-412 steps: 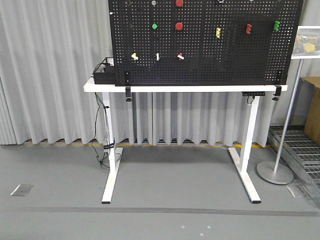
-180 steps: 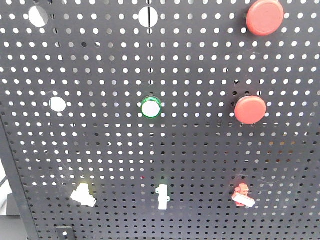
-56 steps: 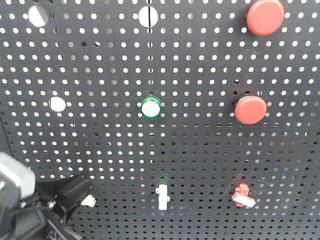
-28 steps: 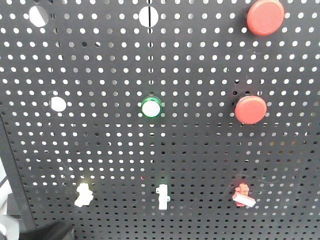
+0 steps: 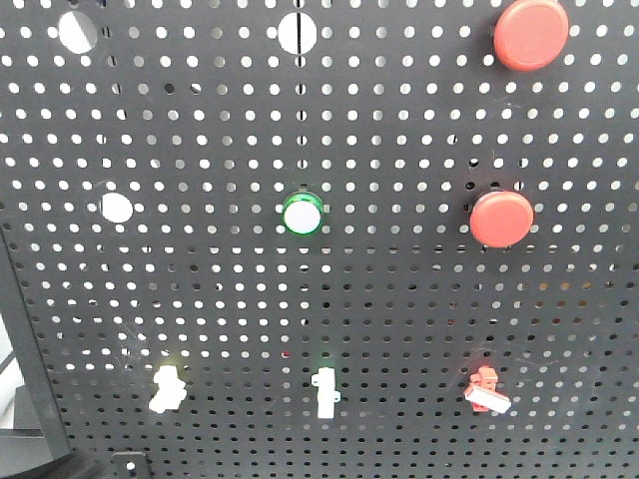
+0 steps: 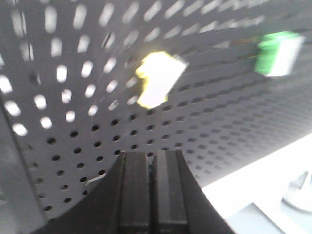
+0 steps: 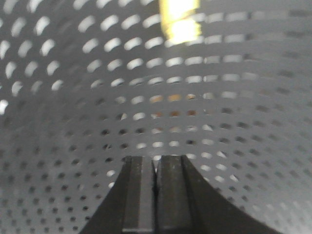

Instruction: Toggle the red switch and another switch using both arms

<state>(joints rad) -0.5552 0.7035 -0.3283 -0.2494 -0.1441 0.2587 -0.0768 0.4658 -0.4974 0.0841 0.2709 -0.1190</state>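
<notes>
As the left gripper (image 6: 151,160) hangs with jaws pressed together, the pale yellow switch (image 6: 158,78) sits clear at their twelve o'clock, a green toggle (image 6: 278,53) at two. The right gripper (image 7: 156,163), jaws likewise squeezed together, faces a blurred yellow toggle (image 7: 180,19) at twelve. On the pegboard (image 5: 399,304), the red switch (image 5: 486,391) sits at five o'clock.

Test lab: black switch-studded pegboard (image 5: 399,299)
</notes>
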